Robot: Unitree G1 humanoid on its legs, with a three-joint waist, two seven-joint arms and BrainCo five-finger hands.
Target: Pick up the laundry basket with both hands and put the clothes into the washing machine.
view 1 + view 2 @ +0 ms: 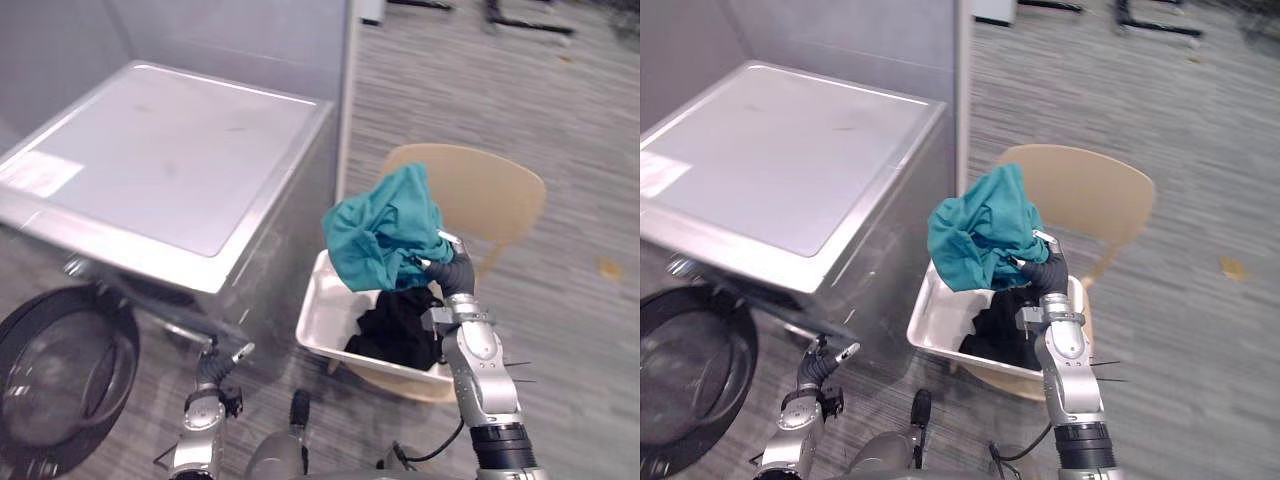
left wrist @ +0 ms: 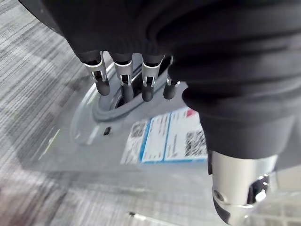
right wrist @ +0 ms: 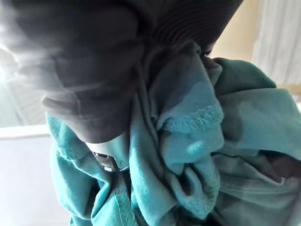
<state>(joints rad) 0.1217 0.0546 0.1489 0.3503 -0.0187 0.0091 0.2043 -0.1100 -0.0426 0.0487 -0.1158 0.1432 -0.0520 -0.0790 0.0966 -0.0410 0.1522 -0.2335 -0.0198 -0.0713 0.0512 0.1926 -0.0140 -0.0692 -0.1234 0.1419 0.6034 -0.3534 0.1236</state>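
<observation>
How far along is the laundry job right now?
Done: the washing machine has its door open. In hand: the right hand grips a teal garment lifted above the white basket. Left: loading it, then the black clothes in the basket; the left hand hangs open.

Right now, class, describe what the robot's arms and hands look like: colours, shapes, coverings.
The right arm and left arm are silver-grey rounded metal segments. The left robot hand has slim silver fingers with dark tips below a dark ribbed cover; the right robot hand wears the same ribbed cover.
</observation>
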